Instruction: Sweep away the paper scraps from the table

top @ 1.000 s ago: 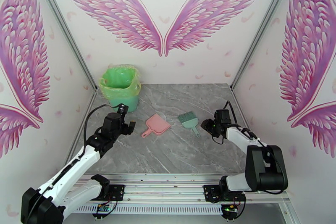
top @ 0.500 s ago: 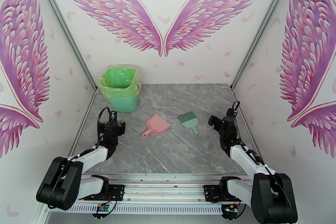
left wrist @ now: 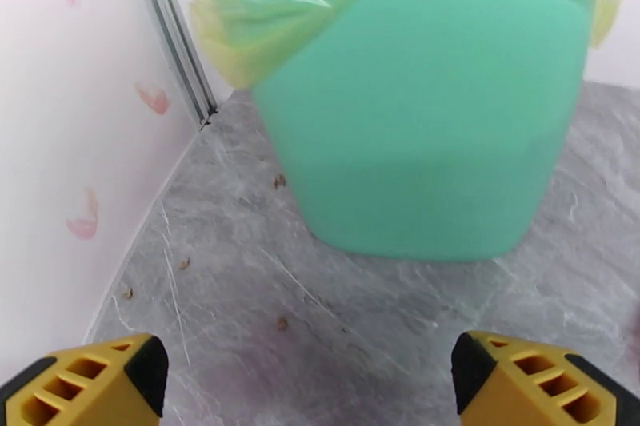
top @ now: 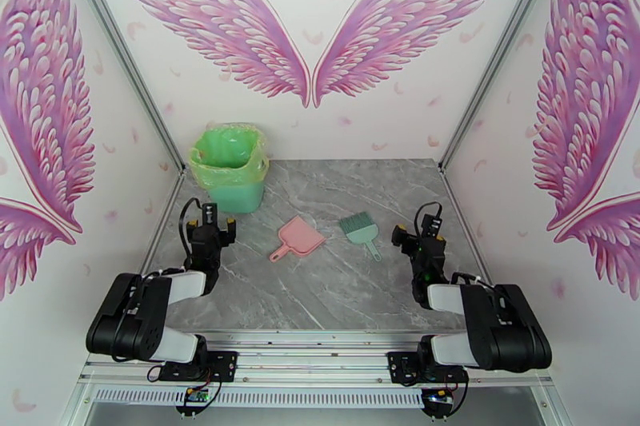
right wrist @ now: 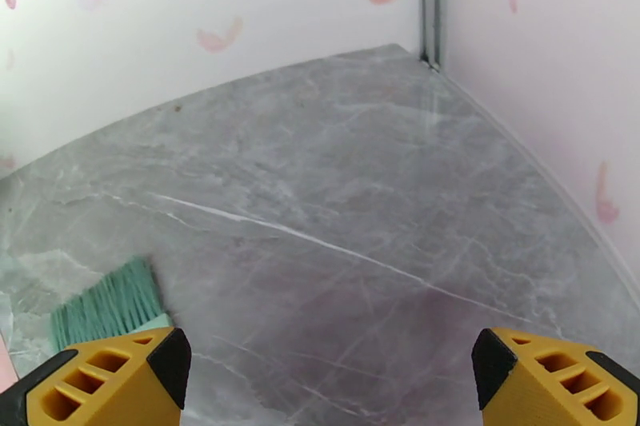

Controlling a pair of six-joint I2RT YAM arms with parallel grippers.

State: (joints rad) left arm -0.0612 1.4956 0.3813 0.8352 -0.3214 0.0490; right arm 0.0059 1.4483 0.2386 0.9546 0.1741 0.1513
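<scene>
- Right now both arms sit folded low near their bases — forearms pointing toward the back wall.
- I see the left pincer (top: 214,221) (left wrist: 308,376) spread wide and empty, facing the green bin (top: 230,166) close by the left rail (left wrist: 172,36).
- I read the right pincer (top: 420,229) (right wrist: 328,376) as released too, holding nothing, aimed at the back right corner.
- Under both, the tabletop (top: 336,284) runs rail to rail; the pink dustpan (top: 298,237) and teal brush (top: 362,230) lie side by side mid-tabletop, the brush close to the right pincer — bare marble around them.
</scene>
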